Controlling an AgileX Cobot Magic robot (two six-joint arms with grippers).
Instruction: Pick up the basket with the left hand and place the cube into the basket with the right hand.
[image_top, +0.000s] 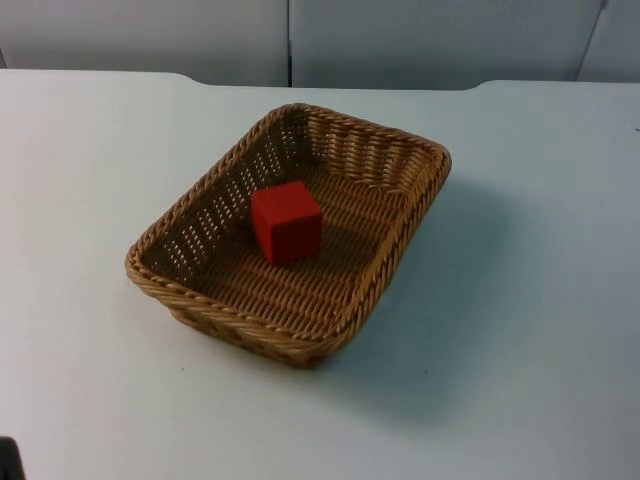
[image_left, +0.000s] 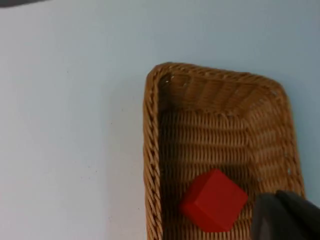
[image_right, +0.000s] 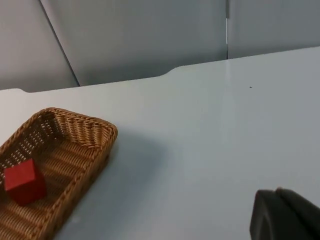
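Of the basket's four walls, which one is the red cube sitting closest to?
In the top view the cube sits nearest the basket's left long wall, with more bare weave toward the other walls.

light: bright, even | shadow: soft, beside basket (image_top: 345, 150) (right side) | blur: left wrist view

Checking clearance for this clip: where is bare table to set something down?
Bare white table lies right of the brown woven wicker basket, left of it, and between it and the grey partition wall. Inside, the red cube takes the middle; bare weave remains around it.
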